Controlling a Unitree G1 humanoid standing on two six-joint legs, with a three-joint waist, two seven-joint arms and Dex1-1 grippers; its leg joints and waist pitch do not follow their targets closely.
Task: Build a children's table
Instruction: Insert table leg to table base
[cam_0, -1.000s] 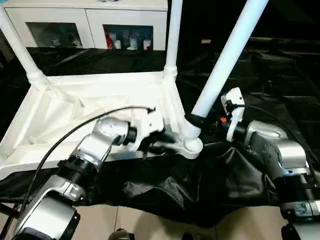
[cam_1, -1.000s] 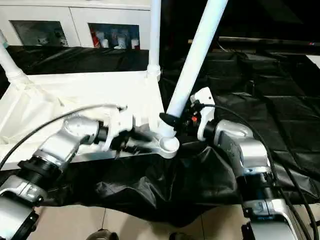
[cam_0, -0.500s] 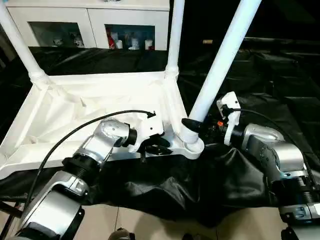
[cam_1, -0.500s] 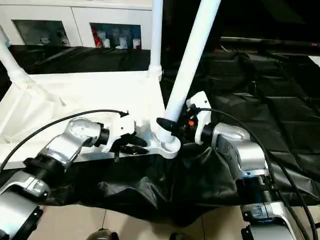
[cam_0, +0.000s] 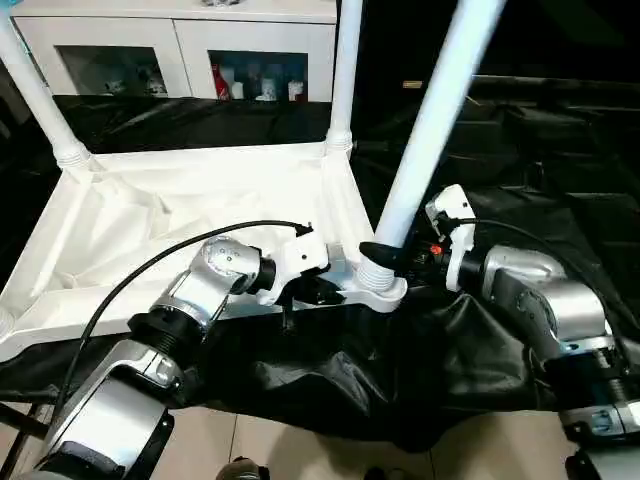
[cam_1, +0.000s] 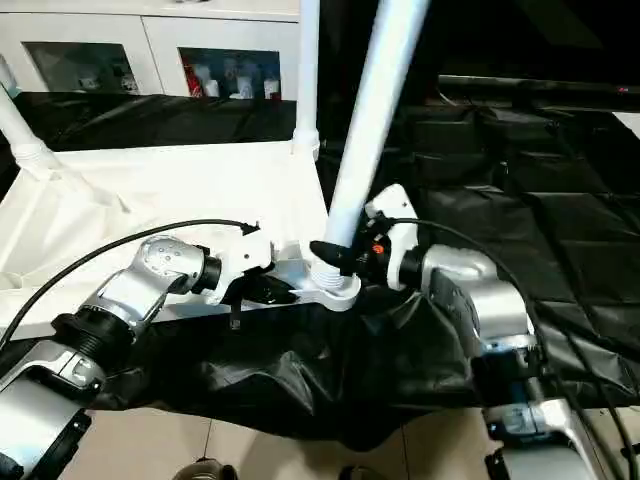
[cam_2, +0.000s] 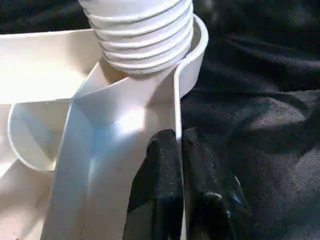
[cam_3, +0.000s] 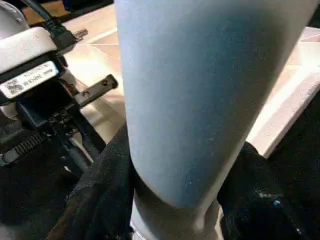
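Note:
The children's table lies upside down: its white top (cam_0: 150, 215) shows the ribbed underside, and two legs (cam_0: 345, 70) stand in the far corner sockets. A third leg (cam_0: 430, 110) leans up out of the near right corner socket (cam_0: 378, 290); its threaded end (cam_2: 140, 35) sits in that socket. My right gripper (cam_0: 392, 257) is shut on this leg (cam_3: 200, 90) just above the socket, a finger on each side. My left gripper (cam_0: 318, 292) is shut on the top's thin front rim (cam_2: 176, 100) next to that socket, its black fingers (cam_2: 160, 170) pinching the wall.
A black cloth (cam_0: 350, 370) covers the work surface and hangs over its near edge above the tiled floor. White cabinets (cam_0: 180, 50) with glass fronts stand behind. My left arm's black cable (cam_0: 150, 270) arcs over the table top.
My left gripper has closed on the table top's front rim. The leg held by my right gripper now stands somewhat steeper in its socket.

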